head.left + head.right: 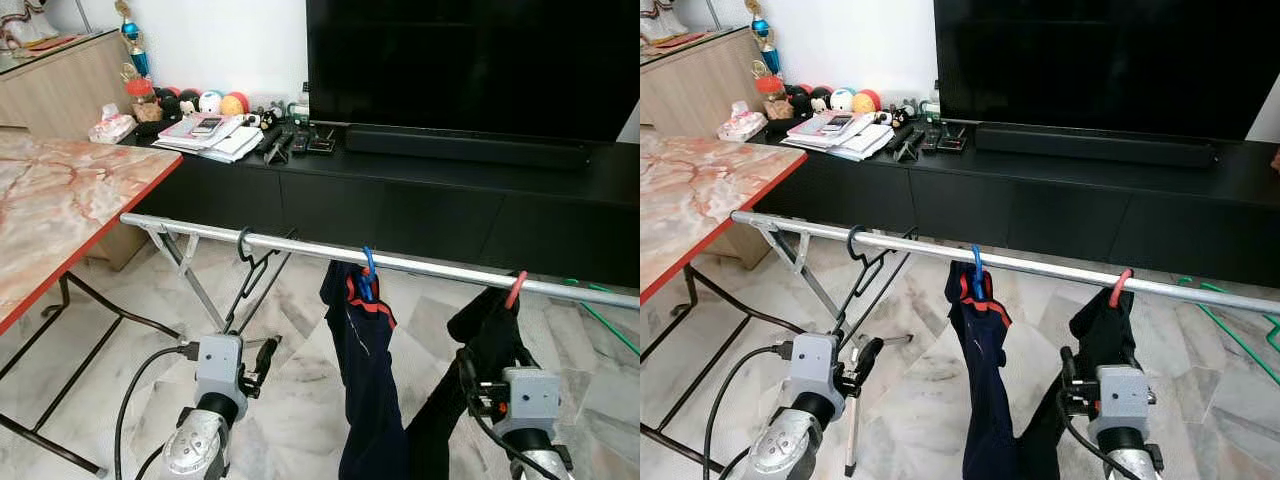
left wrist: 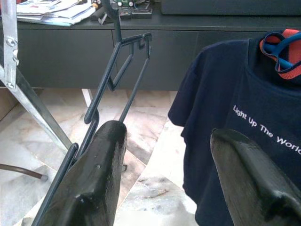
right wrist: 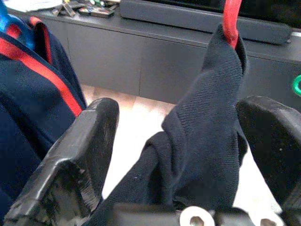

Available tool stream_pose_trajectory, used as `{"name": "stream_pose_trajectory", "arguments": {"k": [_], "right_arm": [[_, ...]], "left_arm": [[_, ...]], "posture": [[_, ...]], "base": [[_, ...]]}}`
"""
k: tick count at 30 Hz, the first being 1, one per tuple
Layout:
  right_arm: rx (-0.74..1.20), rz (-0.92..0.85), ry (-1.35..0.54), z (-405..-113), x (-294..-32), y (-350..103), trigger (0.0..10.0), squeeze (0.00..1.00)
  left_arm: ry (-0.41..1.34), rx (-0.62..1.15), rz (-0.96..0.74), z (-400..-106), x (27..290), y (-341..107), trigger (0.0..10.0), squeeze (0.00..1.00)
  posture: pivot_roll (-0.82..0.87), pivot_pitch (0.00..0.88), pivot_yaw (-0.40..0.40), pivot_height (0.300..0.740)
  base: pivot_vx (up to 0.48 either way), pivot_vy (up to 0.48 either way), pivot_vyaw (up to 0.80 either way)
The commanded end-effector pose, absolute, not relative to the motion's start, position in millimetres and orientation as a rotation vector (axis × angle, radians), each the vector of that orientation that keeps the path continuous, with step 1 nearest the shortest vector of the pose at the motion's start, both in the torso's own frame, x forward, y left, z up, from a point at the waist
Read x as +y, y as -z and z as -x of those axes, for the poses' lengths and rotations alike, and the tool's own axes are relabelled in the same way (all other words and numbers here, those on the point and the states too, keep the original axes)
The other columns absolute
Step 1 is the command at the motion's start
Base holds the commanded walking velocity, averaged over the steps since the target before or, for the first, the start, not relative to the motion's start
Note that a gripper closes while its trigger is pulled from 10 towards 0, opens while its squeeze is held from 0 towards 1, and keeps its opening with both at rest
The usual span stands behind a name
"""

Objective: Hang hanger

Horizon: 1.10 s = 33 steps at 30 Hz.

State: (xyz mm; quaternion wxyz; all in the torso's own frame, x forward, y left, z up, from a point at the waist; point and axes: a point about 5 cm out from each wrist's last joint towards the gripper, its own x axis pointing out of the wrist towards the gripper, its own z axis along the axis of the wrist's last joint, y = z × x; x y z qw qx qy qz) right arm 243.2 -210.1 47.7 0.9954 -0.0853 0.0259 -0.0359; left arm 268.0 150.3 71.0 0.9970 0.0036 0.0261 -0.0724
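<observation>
We are seeing the black hanger [image 1: 250,268], centre-left, already hooked on the rail [image 1: 420,266]. Left gripper [image 2: 164,183] is gaping wide beside it, right gripper [image 3: 188,155] wide around the dark garment [image 3: 207,136]; withdrawing carelessly risks snagging cloth, dragging hangers off.

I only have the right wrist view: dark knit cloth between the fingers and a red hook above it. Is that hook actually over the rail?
Observer: Yes, the red plastic hanger hook sits over the silver metal rail.
Operator: What else is on that rail?
Observer: Toward the robot's left, a blue plastic hanger is hooked over it, carrying a navy T-shirt with white lettering.
Operator: And the left gripper?
Observer: The left gripper is open beside an empty black wire hanger, which is hooked on the rail too.
</observation>
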Motion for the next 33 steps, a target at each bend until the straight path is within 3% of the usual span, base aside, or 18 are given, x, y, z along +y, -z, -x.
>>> {"name": "stream_pose_trajectory", "arguments": {"k": [1, 10, 33], "right_arm": [[0.064, 0.197, 0.135, -245.3, -219.2, -47.1, 10.0, 0.00], [0.135, 0.269, 0.274, -246.3, -237.6, -41.6, 10.0, 0.00], [0.082, 0.306, 0.402, -247.7, -249.7, -51.0, 10.0, 0.00]], "left_arm": [[0.156, 0.067, -0.026, -267.2, 150.5, -67.8, 10.0, 0.00], [0.158, 0.070, -0.028, -267.2, 150.5, -67.6, 10.0, 0.00], [0.158, 0.069, -0.033, -268.1, 149.5, -67.9, 10.0, 0.00]], "posture": [[-0.01, 0.031, 0.025, 0.740], [-0.01, 0.040, 0.024, 0.740], [0.00, 0.057, 0.024, 0.740]], "base": [[0.000, 0.000, 0.00], [0.000, 0.000, 0.00], [0.000, 0.000, 0.00]]}}
